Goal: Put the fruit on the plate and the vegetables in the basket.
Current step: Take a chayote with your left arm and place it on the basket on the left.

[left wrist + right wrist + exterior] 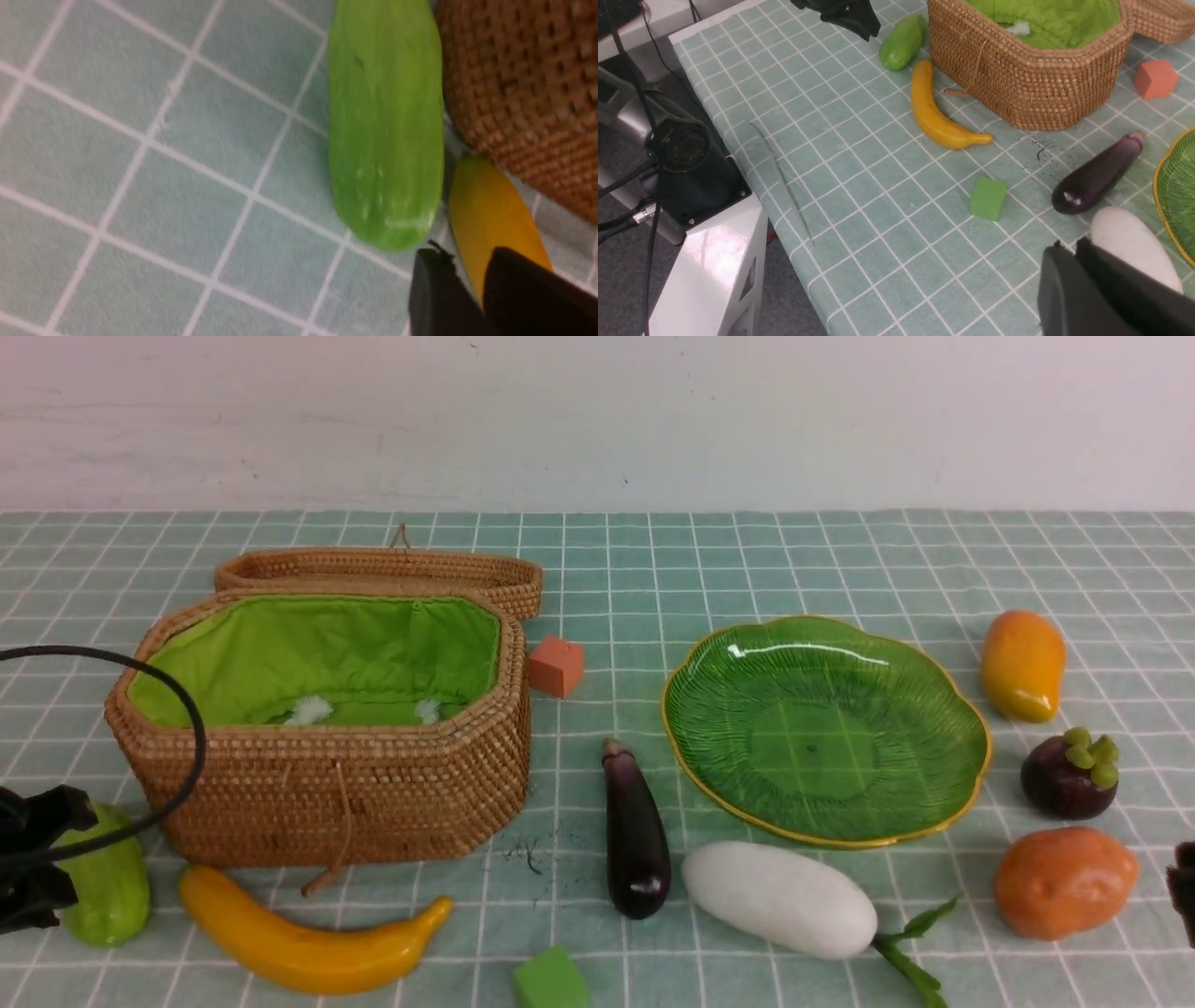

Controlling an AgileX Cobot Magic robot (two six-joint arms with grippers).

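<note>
The wicker basket (373,793) stands open at the left, its green lining bare. The green glass plate (934,803) is right of centre with nothing on it. On the cloth lie the banana (299,943), eggplant (635,831), white radish (780,899), potato (1064,882), mangosteen (1064,779) and mango (1022,663). The light green gourd (385,126) lies left of the basket (528,88), beside the banana's end (490,219). My left gripper (467,261) hovers by the gourd (112,887), fingers slightly parted, holding nothing. My right gripper (1069,245) is shut and empty high above the table, off to the right of the radish (1129,242).
An orange cube (556,665) sits right of the basket and a green cube (549,980) near the front edge. The basket's lid (383,569) lies open behind it. A black cable (177,709) arcs over the left arm. The table's front corner (803,261) drops off close by.
</note>
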